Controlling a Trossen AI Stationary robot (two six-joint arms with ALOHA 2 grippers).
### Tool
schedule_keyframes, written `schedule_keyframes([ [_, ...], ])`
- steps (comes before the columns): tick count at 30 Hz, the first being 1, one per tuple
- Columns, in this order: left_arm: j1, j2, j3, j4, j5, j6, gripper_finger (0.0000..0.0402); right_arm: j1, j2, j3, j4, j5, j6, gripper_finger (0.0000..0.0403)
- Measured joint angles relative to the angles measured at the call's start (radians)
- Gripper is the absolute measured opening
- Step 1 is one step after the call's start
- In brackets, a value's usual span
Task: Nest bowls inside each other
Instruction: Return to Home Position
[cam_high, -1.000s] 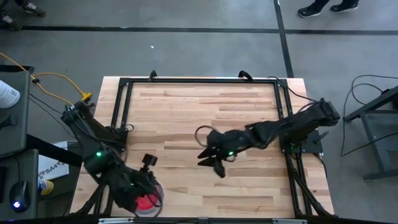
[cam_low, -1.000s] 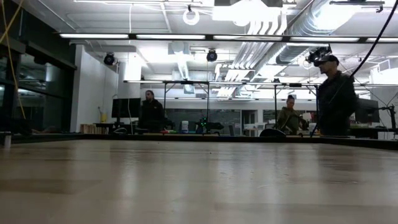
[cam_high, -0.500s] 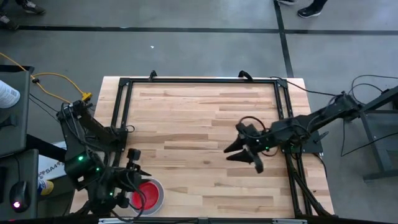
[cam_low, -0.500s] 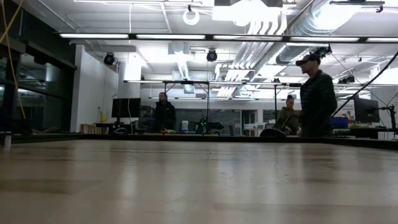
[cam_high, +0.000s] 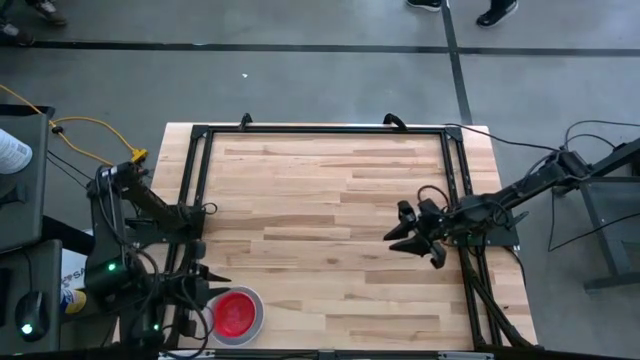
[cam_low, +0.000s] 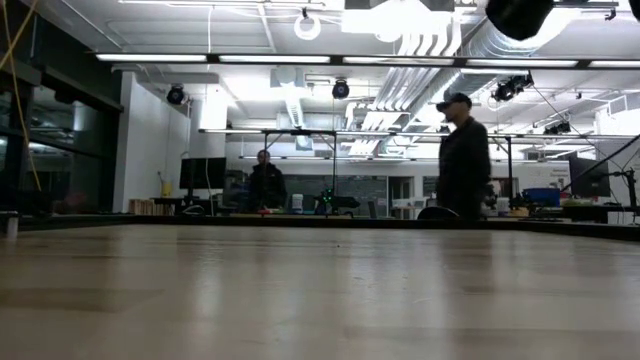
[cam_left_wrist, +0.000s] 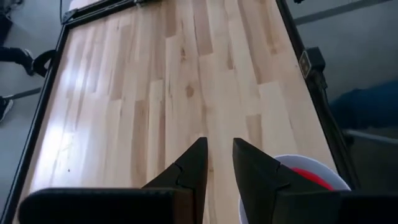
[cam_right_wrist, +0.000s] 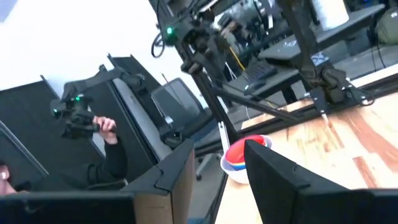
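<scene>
Worktop (cam_high: 330, 190): light wood, bordered by a black metal frame (cam_high: 320, 130).

Bowls (cam_high: 236, 315): one nested stack stands at the near left corner of the worktop, just inside the frame. In the high view only the red-pink bowl (cam_high: 234, 312) shows, sitting inside the rim of the white bowl (cam_high: 258, 318). The right wrist view shows the stack from the side, with the red-pink bowl (cam_right_wrist: 242, 149) uppermost, a blue rim (cam_right_wrist: 238, 166) below it and the white bowl at the base. The yellow and purple bowls cannot be told apart from here. The low view does not show the stack.

Left claw (cam_high: 207, 288): it sits beside the stack, on its left and apart from it, above the worktop's left edge. In the left wrist view the left claw (cam_left_wrist: 217, 146) has its fingers (cam_left_wrist: 193, 165) slightly parted, with bare wood showing between them and nothing gripped. The white bowl (cam_left_wrist: 311, 163) lies just beside one finger.

Right claw (cam_high: 408, 245): it is over the right part of the worktop, near the frame and well apart from the bowls. The right wrist view shows the right claw (cam_right_wrist: 219, 146) with its fingers partly open and empty.

Room: two people (cam_low: 463, 160) stand beyond the worktop in the low view. Another person (cam_right_wrist: 112, 149) shows in the right wrist view.
</scene>
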Motion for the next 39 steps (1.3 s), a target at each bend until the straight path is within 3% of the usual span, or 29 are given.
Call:
schedule_keyframes([
  [14,-0.097,-0.001,-0.212,0.000,-0.058,-0.318,0.0074,0.000,-0.307,-0.233,0.053,0.007,0.001,0.0135],
  [25,-0.164,-0.003,-0.349,0.028,-0.106,-0.522,0.0074,0.000,-0.399,-0.320,0.044,0.020,0.006,0.0135],
  [39,-0.168,-0.002,-0.410,0.091,-0.121,-0.545,0.0074,0.000,-0.497,-0.428,0.075,0.026,0.055,0.0135],
])
